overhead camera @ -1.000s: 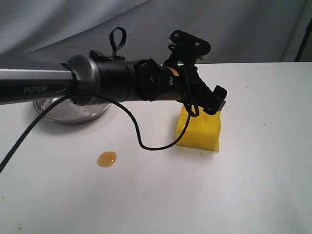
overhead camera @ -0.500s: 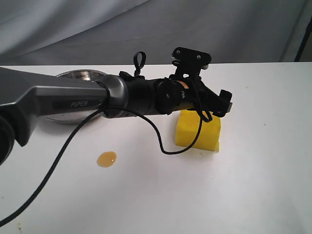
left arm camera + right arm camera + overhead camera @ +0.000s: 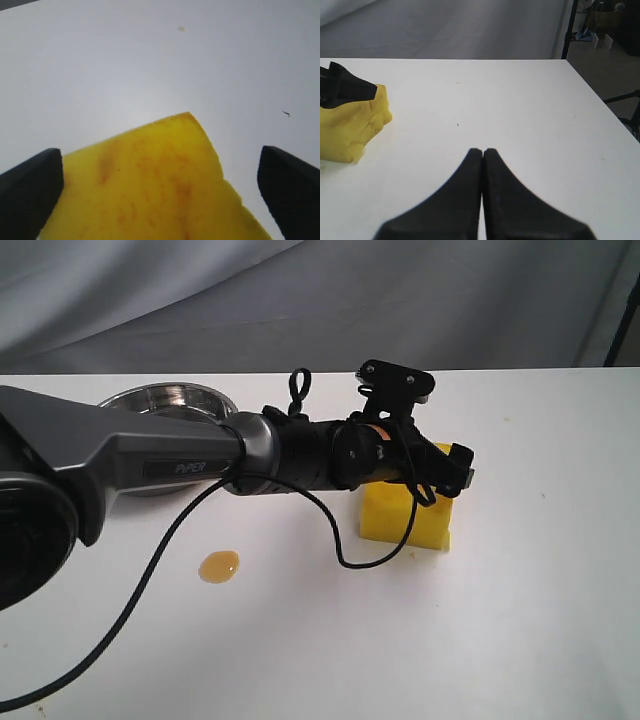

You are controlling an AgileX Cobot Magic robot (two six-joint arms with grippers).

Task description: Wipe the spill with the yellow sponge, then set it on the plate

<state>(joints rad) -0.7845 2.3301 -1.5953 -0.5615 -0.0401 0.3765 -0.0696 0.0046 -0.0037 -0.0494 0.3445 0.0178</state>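
Observation:
The yellow sponge [image 3: 405, 516] rests on the white table, right of centre, its stained top face [image 3: 160, 190] filling the lower middle of the left wrist view. My left gripper [image 3: 440, 472] [image 3: 160, 156] hangs low over the sponge's top, open, one dark finger [image 3: 32, 185] on either side of the block and a gap showing only at the right one. The spill [image 3: 219, 566], a small amber blob, lies on the table to the left of the sponge. At the back left, the steel plate [image 3: 165, 397] is partly hidden behind my left arm. My right gripper [image 3: 482, 151] is shut and empty, apart from the sponge [image 3: 350, 125].
A black cable [image 3: 300, 502] loops down from the left arm to the table between spill and sponge. The table's far edge [image 3: 540, 370] meets a grey curtain. In the right wrist view, stands and clutter [image 3: 600, 25] are beyond the table's corner.
The left arm has reached further right and come down, bringing its open gripper lower over the sponge. More of the plate now shows behind the arm. Sponge and spill have not moved.

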